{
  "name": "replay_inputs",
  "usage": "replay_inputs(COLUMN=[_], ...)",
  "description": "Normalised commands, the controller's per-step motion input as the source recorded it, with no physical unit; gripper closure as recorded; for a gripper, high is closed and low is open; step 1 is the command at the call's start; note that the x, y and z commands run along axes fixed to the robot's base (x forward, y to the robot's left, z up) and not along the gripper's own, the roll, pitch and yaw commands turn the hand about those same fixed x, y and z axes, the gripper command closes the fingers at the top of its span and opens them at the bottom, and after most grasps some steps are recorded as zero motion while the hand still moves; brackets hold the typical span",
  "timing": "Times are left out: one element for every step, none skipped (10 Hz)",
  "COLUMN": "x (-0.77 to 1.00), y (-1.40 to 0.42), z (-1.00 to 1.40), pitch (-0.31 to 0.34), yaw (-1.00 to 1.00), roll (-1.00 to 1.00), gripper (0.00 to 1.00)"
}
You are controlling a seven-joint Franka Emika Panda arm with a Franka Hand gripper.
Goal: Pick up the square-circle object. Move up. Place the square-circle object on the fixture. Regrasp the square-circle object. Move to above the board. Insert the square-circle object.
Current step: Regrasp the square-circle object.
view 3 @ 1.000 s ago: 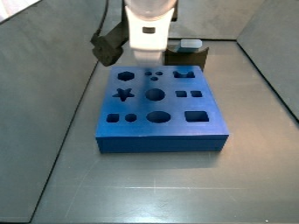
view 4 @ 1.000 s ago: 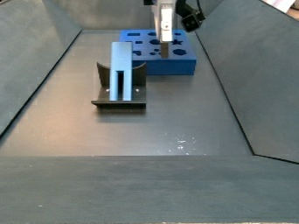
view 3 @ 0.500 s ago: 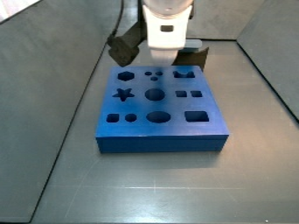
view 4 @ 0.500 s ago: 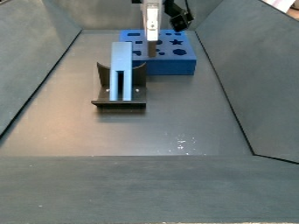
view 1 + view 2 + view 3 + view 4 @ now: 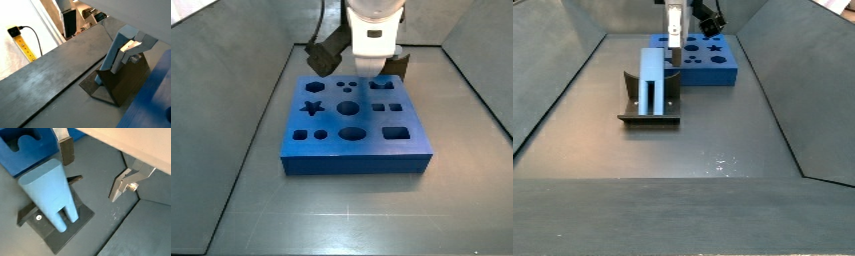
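Pegs: one square-circle object (image 5: 653, 78), upright on the fixture (image 5: 648, 113), far side of the board.
Boards: one board (image 5: 354, 122), blue, with a dozen cut-out holes.
Gripper: one gripper (image 5: 93, 169) above the board's far edge; fingers (image 5: 65, 150) apart, holding nothing.
Writing: none readable.

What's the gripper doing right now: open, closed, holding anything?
Gripper: open and empty, fingers apart, off to one side of the square-circle object, which stands upright in the fixture beside the board.
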Motion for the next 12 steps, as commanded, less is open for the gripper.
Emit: replay_inputs(x=[0.88,0.81,0.77,0.7,0.67,0.6,0.57,0.53,0.47,0.42,0.4,0.35], y=[-0.04,-0.04,-0.04,-0.04,-0.04,-0.04,-0.03,-0.03,-0.04,-0.03,-0.03,-0.03], z=[-0.05,-0.04,-0.05,-0.05,-0.05,-0.04,-0.04,-0.04,-0.04,-0.04,-0.04,-0.04], pitch=[0.126,0.132,0.134,0.134,0.129,0.116,0.111,0.103,0.091,0.089,0.088,0.087], yaw=[0.02,0.04,0.05,0.08,0.09,0.09,0.1,0.1,0.09,0.09,0.08,0.08], roll=[0.15,0.16,0.16,0.17,0.17,0.15,0.15,0.15,0.15,0.15,0.15,0.15], gripper=[0.0,0.0,0.0,0.0,0.0,0.0,0.0,0.0,0.0,0.0,0.0,0.0])
